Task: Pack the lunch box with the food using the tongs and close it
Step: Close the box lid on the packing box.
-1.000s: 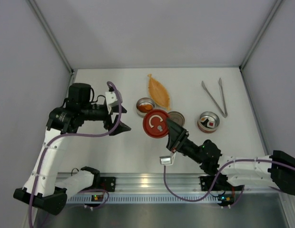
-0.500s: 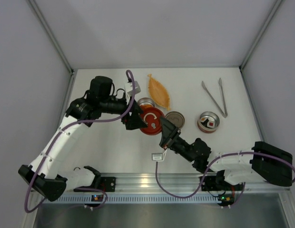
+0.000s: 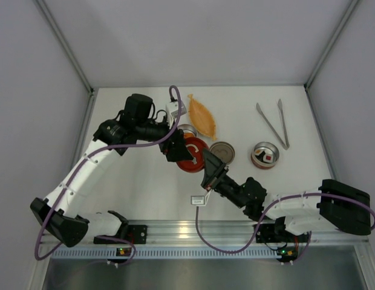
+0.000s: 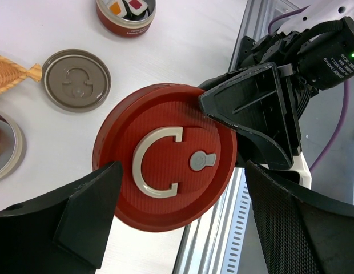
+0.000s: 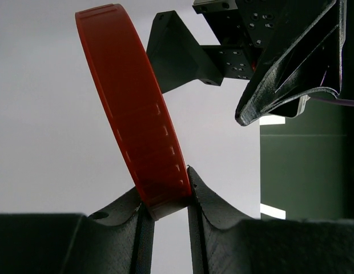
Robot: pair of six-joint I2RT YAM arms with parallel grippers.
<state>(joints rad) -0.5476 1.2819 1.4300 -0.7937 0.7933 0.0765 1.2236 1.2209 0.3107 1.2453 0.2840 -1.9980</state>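
Right gripper (image 5: 165, 197) nearest, clamped narrow on the right rim of the red lid (image 5: 137, 114), holding it roughly flat, handle side up, apparently off the table. Just beyond, left gripper (image 4: 182, 174) reaching in from the left, spread wide, one finger on either side of the lid across its full width, facing the handle side, not seen touching the rim. Likely a handover: needs only to close inward across the lid's diameter, crosswise to the right gripper's pinch. Behind on the table, grey lid (image 4: 76, 80) lying flat between left tin (image 4: 16, 149) and right tin (image 4: 124, 27), food (image 4: 127, 7) in both. Further back, leaf dish (image 3: 201, 115). Far right, tongs (image 3: 272, 125) untouched, long axis near to far, joined end nearer, on the right arm's side, well apart from both grippers.
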